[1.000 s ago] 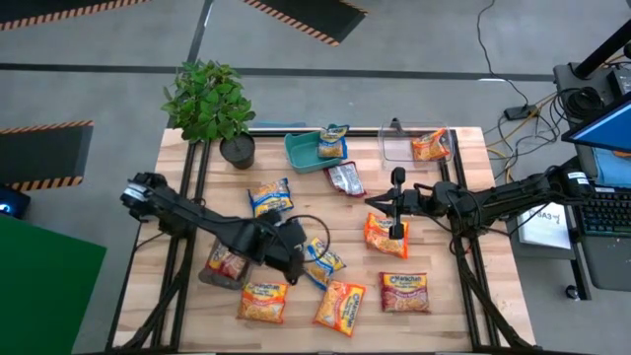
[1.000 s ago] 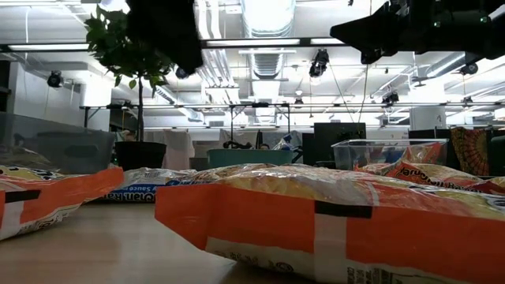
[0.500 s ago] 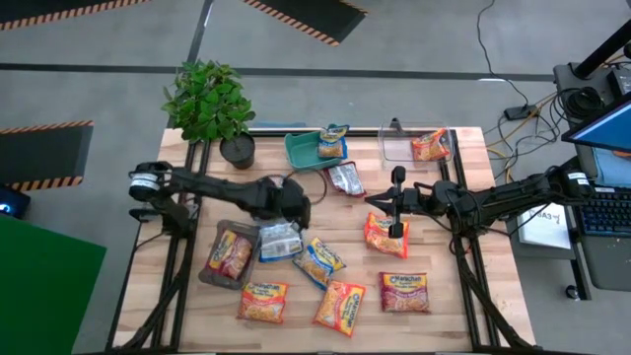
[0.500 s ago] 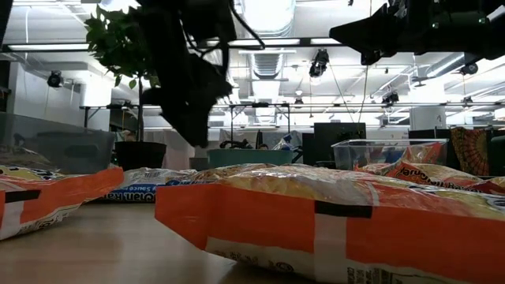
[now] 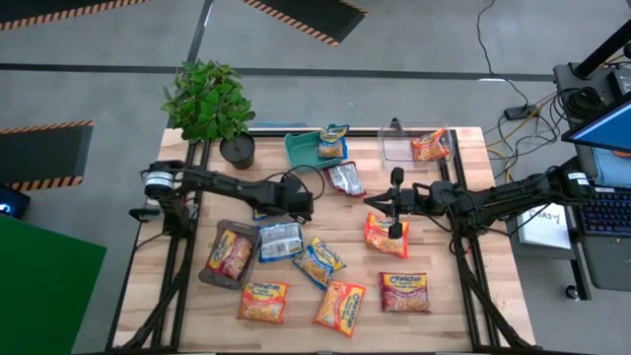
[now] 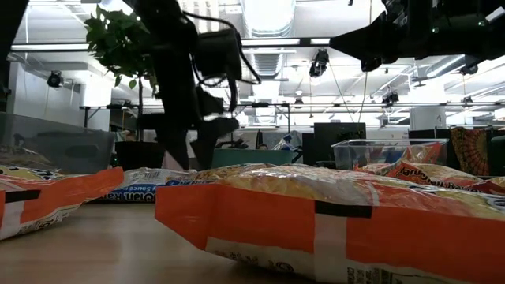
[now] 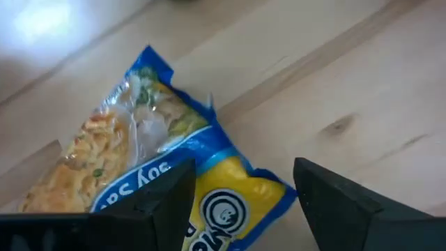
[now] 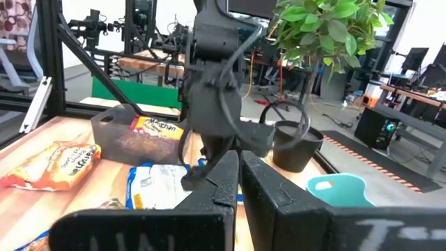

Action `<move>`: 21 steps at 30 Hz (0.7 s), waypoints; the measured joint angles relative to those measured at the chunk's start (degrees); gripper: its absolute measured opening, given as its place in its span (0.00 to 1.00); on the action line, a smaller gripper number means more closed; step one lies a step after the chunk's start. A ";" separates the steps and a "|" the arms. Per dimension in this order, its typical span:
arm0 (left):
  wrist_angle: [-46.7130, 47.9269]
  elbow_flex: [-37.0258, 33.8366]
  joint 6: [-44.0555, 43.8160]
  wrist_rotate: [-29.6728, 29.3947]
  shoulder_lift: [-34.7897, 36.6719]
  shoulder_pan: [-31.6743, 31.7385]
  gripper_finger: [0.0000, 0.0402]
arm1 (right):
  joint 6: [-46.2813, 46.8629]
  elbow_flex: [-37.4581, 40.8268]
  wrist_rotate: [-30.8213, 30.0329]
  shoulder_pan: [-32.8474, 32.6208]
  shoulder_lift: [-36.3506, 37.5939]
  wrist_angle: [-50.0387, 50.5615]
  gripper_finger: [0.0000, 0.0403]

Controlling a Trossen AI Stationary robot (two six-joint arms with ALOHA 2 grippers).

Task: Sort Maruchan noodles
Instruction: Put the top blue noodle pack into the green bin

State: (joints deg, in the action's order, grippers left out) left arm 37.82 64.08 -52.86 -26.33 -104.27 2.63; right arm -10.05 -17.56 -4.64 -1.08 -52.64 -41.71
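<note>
A: Maruchan noodles (image 5: 318,261): most packets lie loose across the tabletop (image 5: 444,296). One sits in the teal tray (image 5: 299,153), one in the clear bin (image 5: 394,150), one in the dark bin (image 5: 219,258) at the left.

B: Left end effector (image 5: 299,205)?

A: Low over a blue-and-yellow soy sauce packet (image 7: 174,174), fingers apart at one end of it, nothing gripped. Judged a pre-grasp stance, spread to take the packet by its width.

B: Right end effector (image 5: 397,233)?

A: Above an orange packet (image 5: 385,237), fingers together, empty. It appears to be waiting.

B: Progress?

A: Early. Containers seem assigned by flavour; most packets remain unsorted.
</note>
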 joint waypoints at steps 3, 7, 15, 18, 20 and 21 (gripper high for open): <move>0.10 0.47 -0.20 -0.20 -1.66 0.00 0.56 | 0.29 0.00 0.02 0.00 0.00 0.26 0.02; 0.74 0.61 -0.20 -0.50 -2.94 -0.04 0.54 | 0.49 0.00 0.00 0.00 0.00 0.35 0.02; 2.74 0.61 1.53 -1.51 -3.80 -0.21 0.33 | 1.53 0.00 -0.02 0.00 0.00 0.42 0.02; 2.20 0.62 3.38 -1.39 -3.71 -0.56 0.18 | 2.75 0.00 -0.01 0.00 0.00 0.60 0.02; 2.27 1.16 4.87 -1.23 -3.55 -0.99 0.08 | 4.04 0.00 0.02 0.00 0.00 0.96 0.02; 2.14 1.67 5.89 -1.22 -3.44 -1.24 0.04 | 4.81 0.00 0.03 0.00 0.00 1.10 0.02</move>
State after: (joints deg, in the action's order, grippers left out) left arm 39.97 65.75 -46.97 -27.55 -107.72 1.40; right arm -5.24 -17.56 -4.61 -1.08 -52.64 -40.62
